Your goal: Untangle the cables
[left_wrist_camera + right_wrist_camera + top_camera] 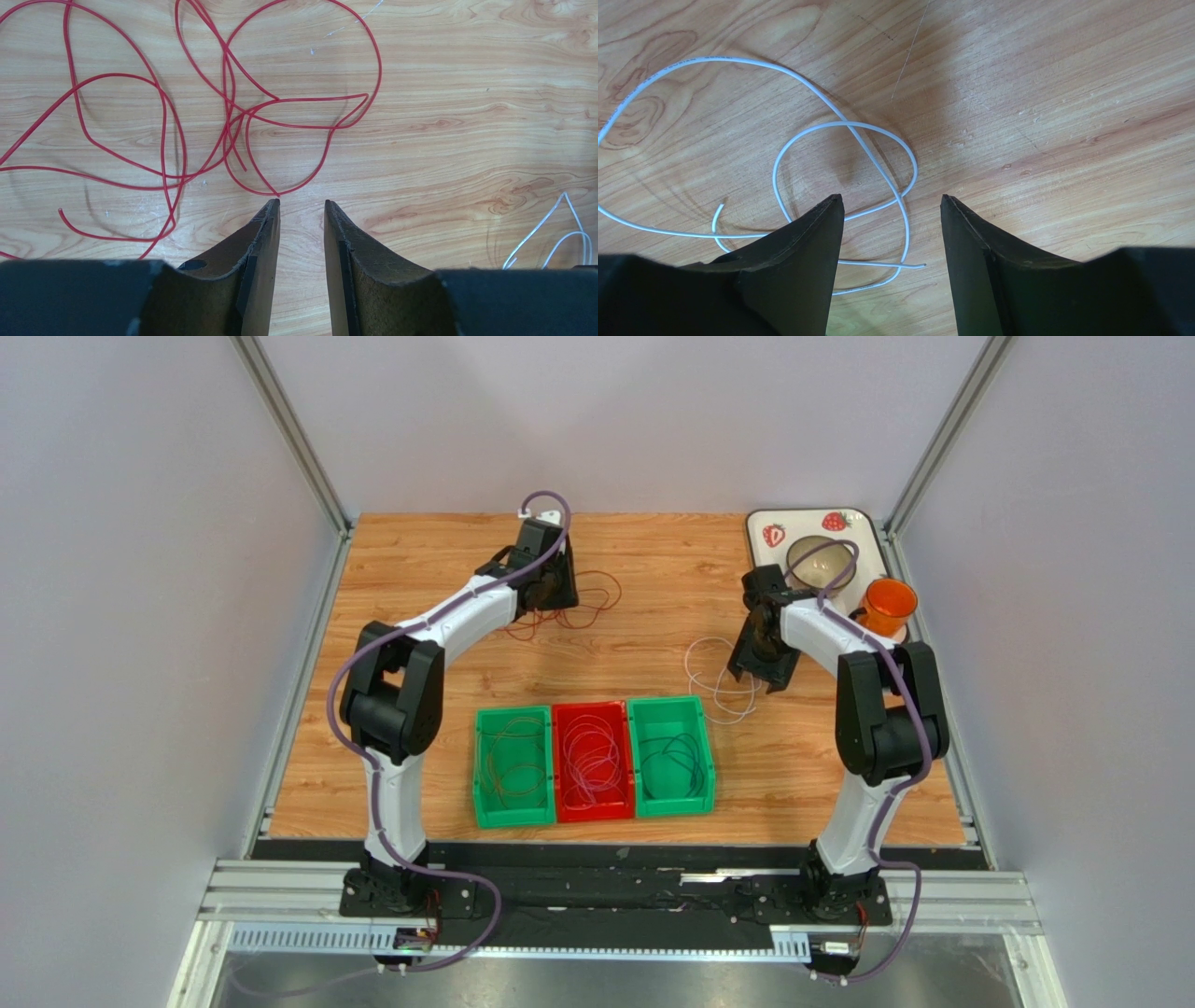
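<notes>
So, with the red bin [591, 709] taken as the reference point: it's flanked by the left green bin [512, 716] and the right green bin [665, 704], touching on both sides. Thin coils [596, 756] are seen lying in all three, brownish to the left of the red bin and dark to the right of it.

Well behind the red bin and a bit to the left, a loose red cable [235, 115] is spread flat on the wooden table [673, 574] in several crossing loops. The left gripper [302, 203] is held over the near edge of that tangle, jaws parted, nothing caught between them, only bare wood.

Behind the red bin and off to the right, a white cable [843, 124] is curled on the table. The right gripper [892, 197] is lowered right over it, jaws apart, with a loop of the white strand seen passing between the fingers. Not pinched yet, as far as can be told.
</notes>
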Controlling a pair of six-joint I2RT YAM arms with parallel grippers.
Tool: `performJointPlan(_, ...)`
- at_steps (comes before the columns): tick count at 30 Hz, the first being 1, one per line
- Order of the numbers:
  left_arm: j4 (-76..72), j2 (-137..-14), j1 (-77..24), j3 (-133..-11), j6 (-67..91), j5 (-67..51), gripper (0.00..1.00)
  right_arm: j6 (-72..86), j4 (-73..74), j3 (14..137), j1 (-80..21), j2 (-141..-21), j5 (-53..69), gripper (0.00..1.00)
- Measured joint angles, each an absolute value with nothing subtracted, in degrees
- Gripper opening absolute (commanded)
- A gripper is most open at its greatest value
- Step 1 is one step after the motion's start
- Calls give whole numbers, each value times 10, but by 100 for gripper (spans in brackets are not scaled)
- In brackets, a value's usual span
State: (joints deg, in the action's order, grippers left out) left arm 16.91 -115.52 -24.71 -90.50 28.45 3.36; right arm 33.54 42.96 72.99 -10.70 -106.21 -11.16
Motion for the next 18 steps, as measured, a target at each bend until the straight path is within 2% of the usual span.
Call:
performJointPlan(7,169,-1155,-246,-905,284,32,38,335,426,730,-98,-1068,-102,40)
performJointPlan(14,169,-1155,-246,-905,284,32,38,334,426,730,-91,-1078,-89,38)
performJointPlan(18,169,-1155,-246,-905,284,32,37,334,426,730,-90,-1078,-87,29)
